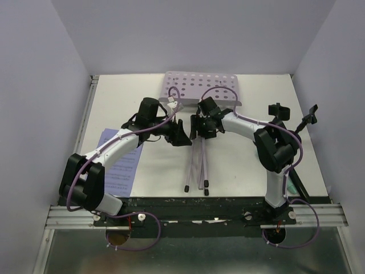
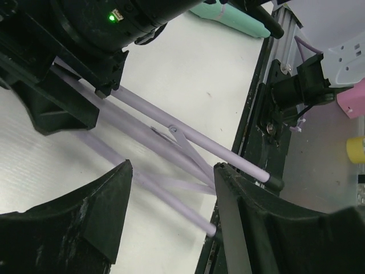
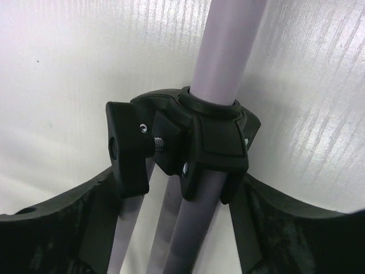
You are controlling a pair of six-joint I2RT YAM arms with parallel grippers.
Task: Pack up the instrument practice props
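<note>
Right gripper (image 3: 182, 194) straddles the black hub (image 3: 214, 131) of the pale lilac tripod (image 1: 197, 162), one finger on each side of it, the finger beside the hub's clamping knob (image 3: 126, 148) looking as if it touches that knob; whether the fingers actually pinch the hub or only stand close around it cannot be told. Left gripper (image 2: 174, 168) is partly open with nothing between its fingers, held high above the tripod's folded legs, which run past its fingertips towards the near table edge. On the white table (image 1: 239, 165) the tripod lies flat along the middle, its pale perforated desk (image 1: 199, 85) at the far end and its black-capped feet at the near end. Printed sheet-music pages (image 1: 117, 165) lie on the left side, partly under the left arm. One short black pole (image 1: 278, 109) and a second (image 1: 309, 116) stand on the far right, and the mint-green microphone (image 2: 231, 16) lies by the near right edge
</note>
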